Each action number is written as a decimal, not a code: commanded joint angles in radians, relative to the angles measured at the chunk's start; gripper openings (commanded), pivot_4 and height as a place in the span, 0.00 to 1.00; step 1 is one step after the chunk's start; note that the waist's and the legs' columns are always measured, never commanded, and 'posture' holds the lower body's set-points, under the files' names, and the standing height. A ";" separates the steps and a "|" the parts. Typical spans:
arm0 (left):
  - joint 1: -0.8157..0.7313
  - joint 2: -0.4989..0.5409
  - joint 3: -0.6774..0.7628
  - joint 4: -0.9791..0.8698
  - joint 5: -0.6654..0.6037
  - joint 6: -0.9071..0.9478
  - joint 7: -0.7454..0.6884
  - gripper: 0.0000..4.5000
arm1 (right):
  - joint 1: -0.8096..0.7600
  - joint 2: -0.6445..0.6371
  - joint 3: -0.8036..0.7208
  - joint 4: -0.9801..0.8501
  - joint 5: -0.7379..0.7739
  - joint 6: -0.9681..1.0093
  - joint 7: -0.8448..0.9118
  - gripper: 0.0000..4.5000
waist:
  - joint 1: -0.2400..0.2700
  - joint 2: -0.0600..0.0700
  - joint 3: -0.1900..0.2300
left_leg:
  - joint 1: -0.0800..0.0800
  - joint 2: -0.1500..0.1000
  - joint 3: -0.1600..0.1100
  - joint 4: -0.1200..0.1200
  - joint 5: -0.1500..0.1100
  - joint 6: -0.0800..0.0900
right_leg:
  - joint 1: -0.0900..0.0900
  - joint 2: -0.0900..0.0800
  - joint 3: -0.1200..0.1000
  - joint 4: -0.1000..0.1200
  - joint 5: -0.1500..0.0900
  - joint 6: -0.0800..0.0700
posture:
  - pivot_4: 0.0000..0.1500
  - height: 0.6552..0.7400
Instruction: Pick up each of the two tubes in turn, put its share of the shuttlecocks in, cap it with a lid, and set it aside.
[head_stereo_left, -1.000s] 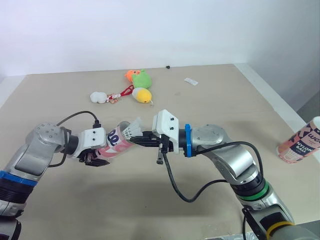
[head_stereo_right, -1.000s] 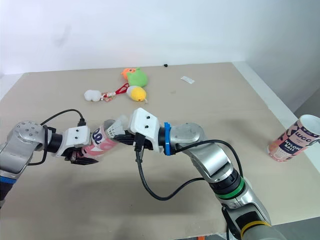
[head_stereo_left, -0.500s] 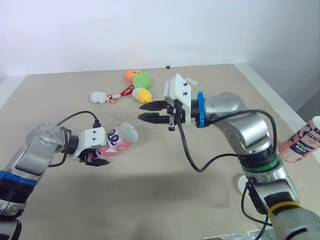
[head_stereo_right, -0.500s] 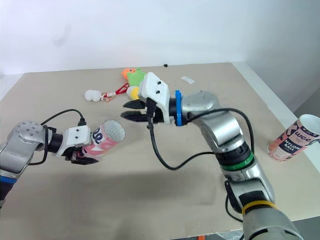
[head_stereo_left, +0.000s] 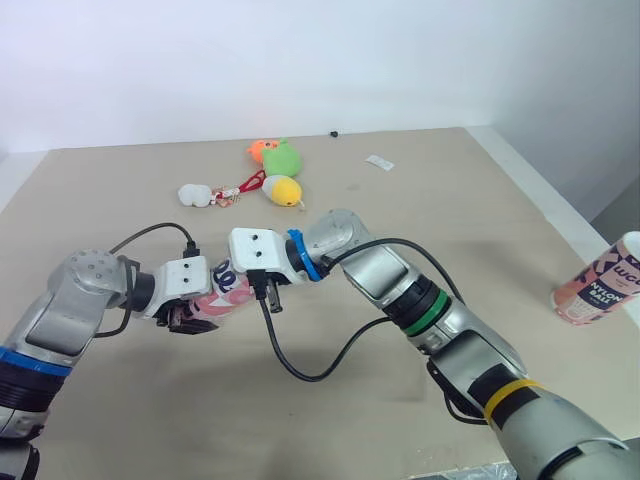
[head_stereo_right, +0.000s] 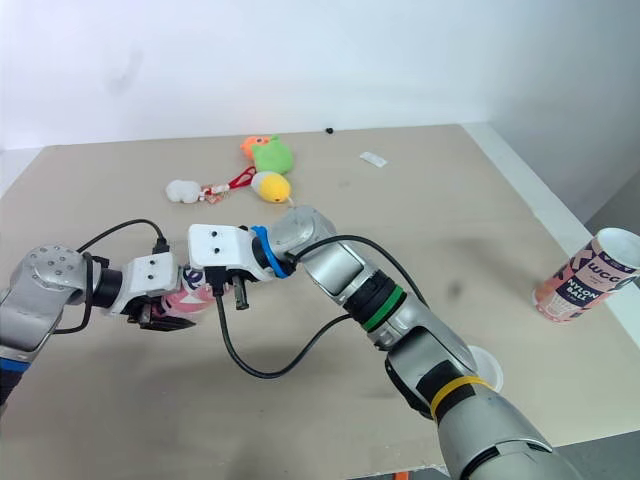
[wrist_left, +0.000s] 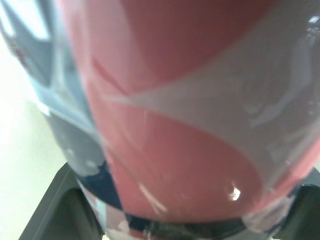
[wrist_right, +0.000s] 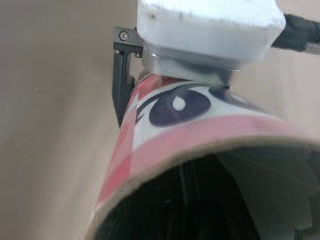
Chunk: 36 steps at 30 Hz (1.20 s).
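A pink, white and blue tube (head_stereo_left: 213, 298) lies tilted just above the table, and my left gripper (head_stereo_left: 198, 308) is shut on its lower part; the left wrist view has the tube's wall (wrist_left: 190, 125) pressed between the black fingers. My right gripper (head_stereo_left: 238, 277) is right at the tube's open mouth (wrist_right: 200, 165). White shuttlecock feathers (wrist_right: 272, 185) lie inside the dark bore. The second tube (head_stereo_left: 600, 283) stands upright and capped near the table's right edge. A white lid (head_stereo_right: 480, 364) lies on the table by my right forearm.
Plush toys lie at the back: a green and orange one (head_stereo_left: 279, 156), a yellow one (head_stereo_left: 284, 190) and a white one (head_stereo_left: 196, 194). A small white tag (head_stereo_left: 380, 162) lies further right. The table's right edge runs close past the second tube.
A shuttlecock stuck out of the tube's mouth a second ago and now sits inside. My right gripper drew back open and empty, then returned to the mouth. The left arm held still.
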 joint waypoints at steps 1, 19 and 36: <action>0.031 -0.013 -0.050 -0.020 -0.011 0.021 -0.002 0.75 | -0.014 0.046 -0.023 -0.060 0.035 -0.004 0.036 0.02 | 0.000 0.000 0.000 | 0.000 0.001 0.000 0.000 0.000 0.000 | 0.000 0.001 0.000 0.001 -0.001 -0.002 | 1.00 1.00; -0.041 -0.099 0.029 -0.048 -0.146 0.037 0.017 0.75 | 0.047 -0.303 -0.409 -0.439 0.393 0.378 0.157 0.02 | 0.006 -0.005 0.005 | -0.005 -0.003 -0.004 0.002 -0.002 0.000 | 0.000 -0.003 -0.003 -0.001 0.000 0.004 | 1.00 1.00; -0.022 -0.509 0.078 -0.007 -0.253 -0.183 0.359 0.75 | 0.160 -0.429 -0.771 -0.610 0.758 0.670 -0.102 0.99 | 0.002 -0.009 0.013 | -0.022 -0.002 -0.011 0.006 -0.002 0.000 | -0.013 -0.002 -0.007 0.000 0.004 0.003 | 1.00 1.00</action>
